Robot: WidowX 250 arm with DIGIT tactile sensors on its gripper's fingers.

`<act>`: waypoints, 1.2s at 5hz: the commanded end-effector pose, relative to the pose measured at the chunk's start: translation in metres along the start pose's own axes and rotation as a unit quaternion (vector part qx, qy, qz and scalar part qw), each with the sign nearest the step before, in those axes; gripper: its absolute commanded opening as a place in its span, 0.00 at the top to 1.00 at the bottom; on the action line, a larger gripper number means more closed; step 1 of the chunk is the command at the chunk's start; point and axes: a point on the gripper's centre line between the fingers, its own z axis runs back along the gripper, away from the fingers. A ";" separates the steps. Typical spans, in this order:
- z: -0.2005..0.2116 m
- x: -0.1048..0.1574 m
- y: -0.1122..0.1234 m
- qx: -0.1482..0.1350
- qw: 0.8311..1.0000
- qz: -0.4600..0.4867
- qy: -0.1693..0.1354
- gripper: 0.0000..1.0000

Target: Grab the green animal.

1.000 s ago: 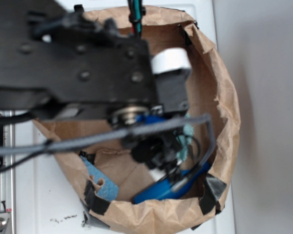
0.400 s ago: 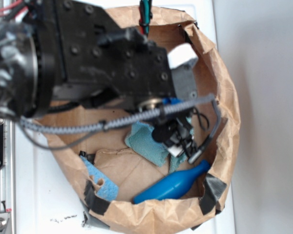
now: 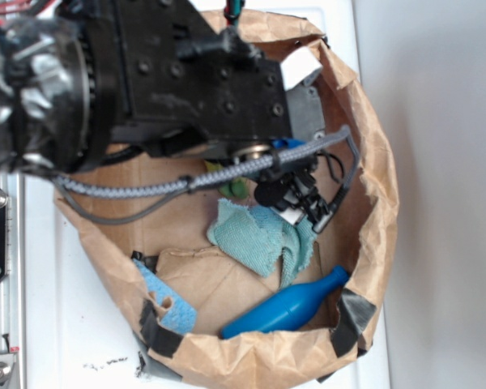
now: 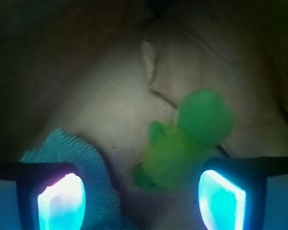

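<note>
The green animal [image 4: 185,139] lies on the brown paper floor of the bag, its round dark-green head up right and its fuzzy yellow-green body down left. In the exterior view only a sliver of the green animal [image 3: 236,189] shows under the arm. My gripper [image 4: 141,203] is open above it; the toy sits between the fingers, nearer the right fingertip [image 4: 221,199]. Nothing is held. The left fingertip [image 4: 61,201] hangs over the teal cloth [image 4: 81,158].
A brown paper bag [image 3: 373,162] with rolled-down walls encloses everything. Inside lie the teal cloth [image 3: 259,239], a blue bottle [image 3: 287,306] near the front wall, and a light-blue scrap [image 3: 166,304] at the left front. The black arm [image 3: 146,81] covers the bag's back half.
The arm has swung back and to the right, uncovering the teal cloth and the whole blue bottle. The gripper now hangs further back in the bag.
</note>
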 end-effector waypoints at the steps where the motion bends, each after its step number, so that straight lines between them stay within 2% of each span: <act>1: 0.024 0.022 0.012 -0.015 0.994 0.092 -0.048 0.00; 2: 0.037 0.019 0.013 0.008 0.996 0.090 -0.012 0.00; 6: 0.037 0.019 0.013 0.008 0.996 0.090 -0.012 0.00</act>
